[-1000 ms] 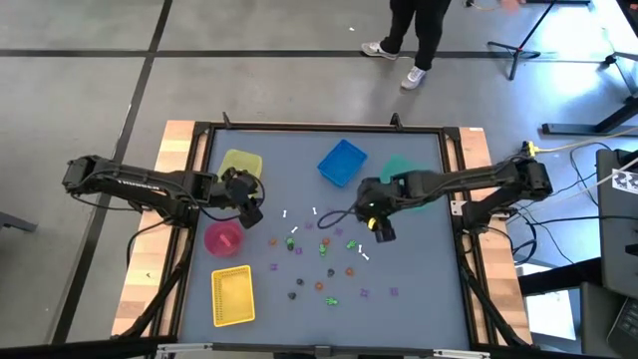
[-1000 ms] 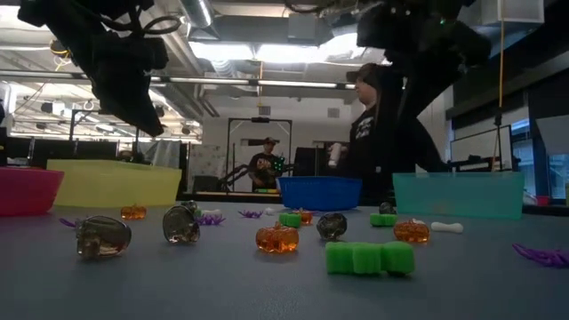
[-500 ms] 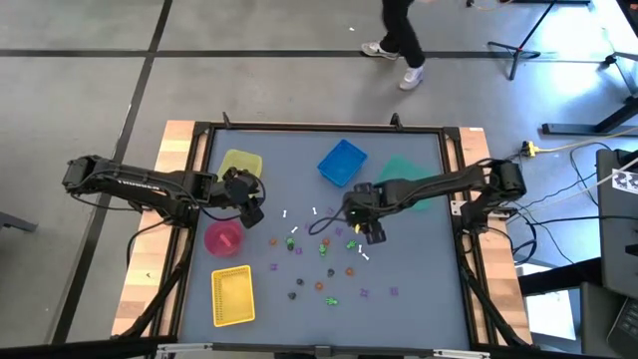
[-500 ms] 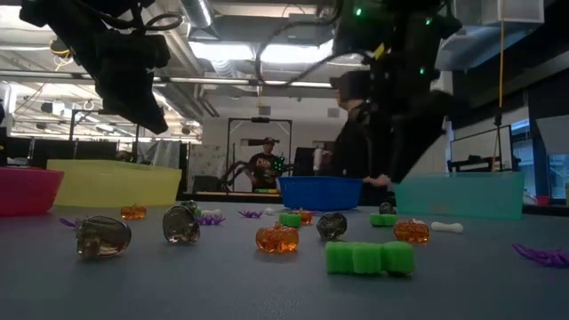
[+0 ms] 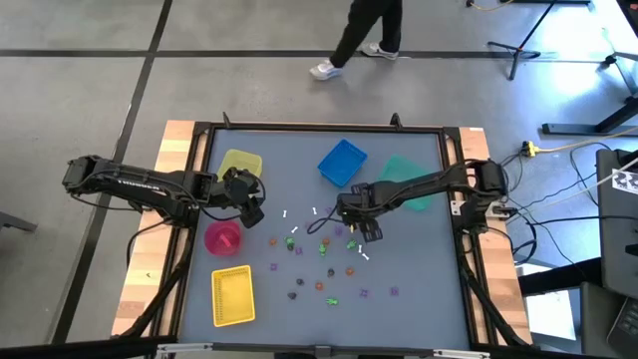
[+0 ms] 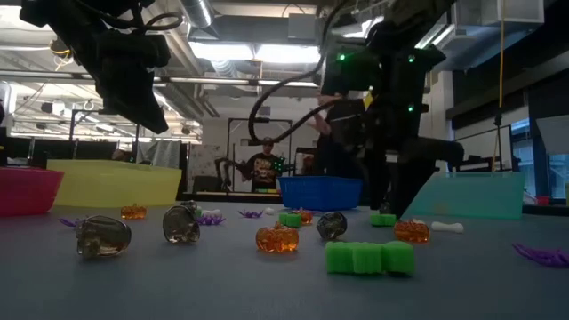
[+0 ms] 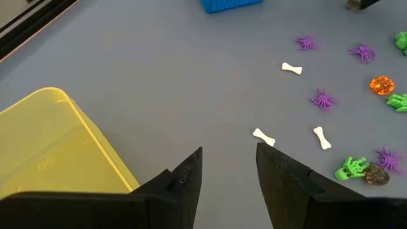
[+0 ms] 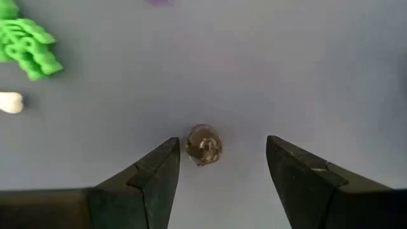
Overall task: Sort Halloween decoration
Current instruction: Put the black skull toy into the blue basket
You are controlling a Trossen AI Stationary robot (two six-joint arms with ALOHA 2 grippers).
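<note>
The Halloween decoration, many tiny green, purple, orange, dark and white trinkets (image 5: pixel 324 267), lies scattered on the grey table's middle. My right gripper (image 8: pixel 222 144) points straight down, low over them and open. A small dark, glassy trinket (image 8: pixel 203 145) lies on the table between its fingers, nearer one finger, and both fingers are clear of it. In the low view the right gripper (image 6: pixel 396 191) hangs just above the table. My left gripper (image 5: pixel 253 210) waits open in the air between the yellow tub and the pink bowl, with nothing between its fingers (image 7: pixel 191 172).
A yellow tub (image 5: pixel 240 166), a blue bin (image 5: pixel 342 163) and a teal bin (image 5: pixel 407 172) stand at the far side. A pink bowl (image 5: pixel 223 238) and a yellow basket (image 5: pixel 232 296) stand at the left. A green trinket (image 8: pixel 28 48) and a white bone (image 8: pixel 9 102) lie near the right gripper. A person walks beyond the far edge.
My right gripper has come down toward the table and gone a little toward the table's left edge, tipping until it points straight down over the trinkets. It has stayed open. The person beyond the far edge has walked toward the left.
</note>
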